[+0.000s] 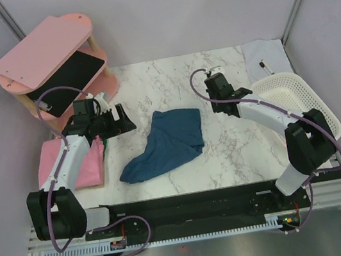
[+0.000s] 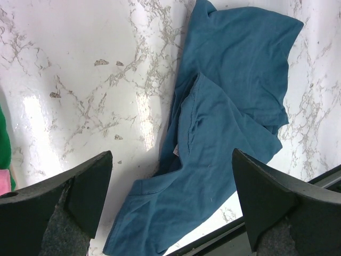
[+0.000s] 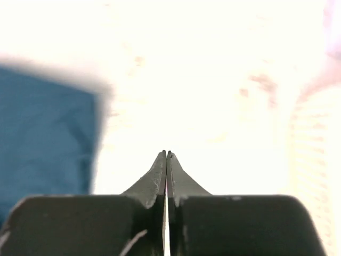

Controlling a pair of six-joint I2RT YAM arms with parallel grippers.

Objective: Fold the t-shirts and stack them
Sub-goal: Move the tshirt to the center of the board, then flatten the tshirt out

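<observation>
Teal t-shirt (image 1: 169, 140): left gripper (image 2: 170, 154) hovers agape, right gripper (image 3: 167, 156) pressed closed.

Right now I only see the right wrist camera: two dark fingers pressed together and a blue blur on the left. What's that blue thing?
Observer: A crumpled teal-blue t-shirt, lying unfolded in the middle of the marble table.
Operator: Is the other arm holding it?
Observer: No. The left gripper is open, to the left of the shirt, holding nothing.
Operator: Any other shirts?
Observer: Yes, a pink t-shirt lies at the table's left edge.
</observation>
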